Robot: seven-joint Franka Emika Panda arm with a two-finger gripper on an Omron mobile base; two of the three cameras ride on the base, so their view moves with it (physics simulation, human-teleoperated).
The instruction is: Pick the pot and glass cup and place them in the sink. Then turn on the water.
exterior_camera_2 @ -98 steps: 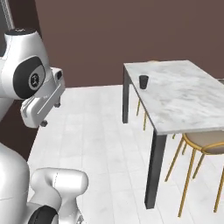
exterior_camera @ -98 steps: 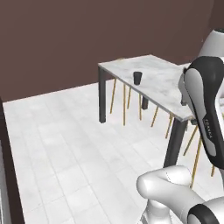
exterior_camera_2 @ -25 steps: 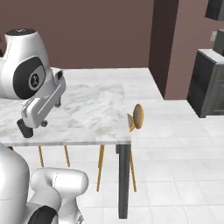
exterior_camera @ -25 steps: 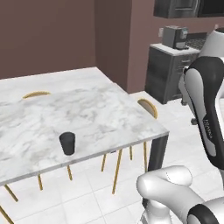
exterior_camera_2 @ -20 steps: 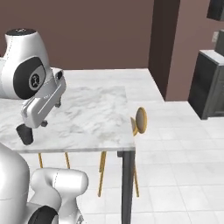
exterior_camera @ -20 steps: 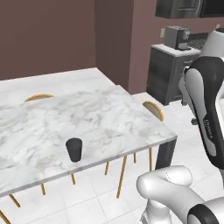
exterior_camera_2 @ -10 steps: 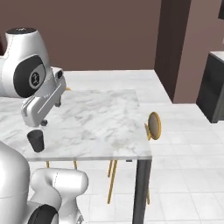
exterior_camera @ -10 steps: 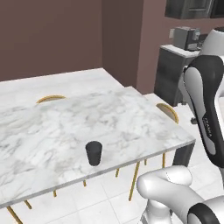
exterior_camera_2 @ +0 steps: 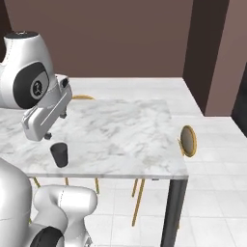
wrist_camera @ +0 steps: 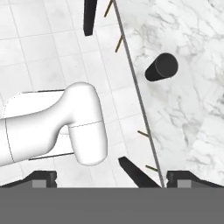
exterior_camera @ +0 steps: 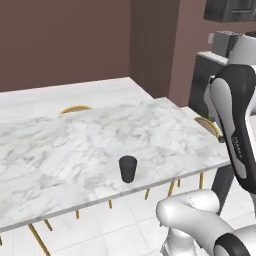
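The glass cup (exterior_camera: 128, 169) is a small, nearly black tumbler standing upright near the front edge of a white marble table (exterior_camera: 75, 145). In the right base view the cup (exterior_camera_2: 60, 154) sits just below my white forearm. From the hand view I look down on the cup (wrist_camera: 161, 67), which stands just inside the table edge (wrist_camera: 135, 92). My gripper (wrist_camera: 116, 179) hangs high above it, open, with nothing between its fingertips (wrist_camera: 43, 177). The pot and the sink are out of view.
Gold-legged chairs are tucked under the table, one at the far side (exterior_camera: 75, 108) and one at the right end (exterior_camera_2: 187, 141). A dark table leg (exterior_camera_2: 171, 212) stands at the near corner. Dark cabinets (exterior_camera: 205, 75) stand at the far right, with pale tiled floor around.
The base has driven up to the table, so the whole scene shifted and the cup now appears nearer and larger. The gripper stays open.
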